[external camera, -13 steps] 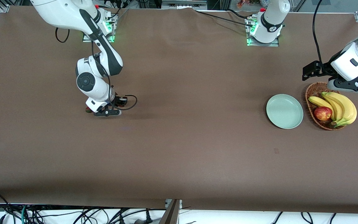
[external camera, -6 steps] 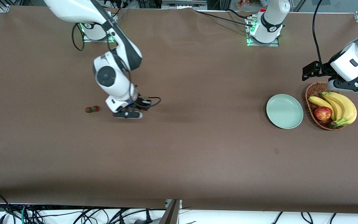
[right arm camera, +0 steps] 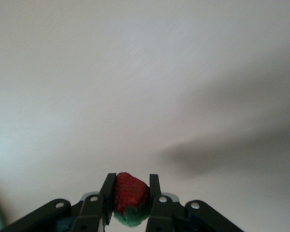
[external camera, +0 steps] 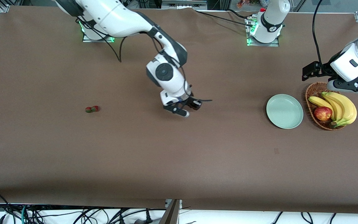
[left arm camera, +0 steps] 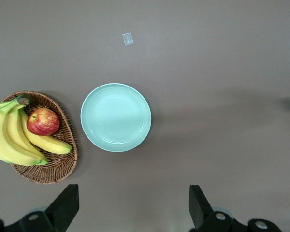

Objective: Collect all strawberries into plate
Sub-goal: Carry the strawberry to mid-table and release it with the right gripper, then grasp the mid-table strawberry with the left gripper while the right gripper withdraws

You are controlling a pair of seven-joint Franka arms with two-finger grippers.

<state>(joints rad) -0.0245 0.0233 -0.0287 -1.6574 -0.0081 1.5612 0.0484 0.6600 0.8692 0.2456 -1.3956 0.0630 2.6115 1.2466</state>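
My right gripper hangs over the middle of the table, shut on a red strawberry with its green top toward the wrist; in the right wrist view the gripper shows it pinched between both fingers. Two more strawberries lie together on the cloth toward the right arm's end. The mint-green plate sits bare toward the left arm's end, and the left wrist view shows the plate from above. My left gripper waits open above the basket's rim, and in its own view the gripper holds nothing.
A wicker basket with bananas and an apple stands beside the plate, at the left arm's end. A small pale patch marks the cloth nearer the front camera than the plate.
My right arm has swung from the strawberries' spot toward the left arm's end, carrying one strawberry and uncovering the two left on the cloth. The left arm has stayed still.
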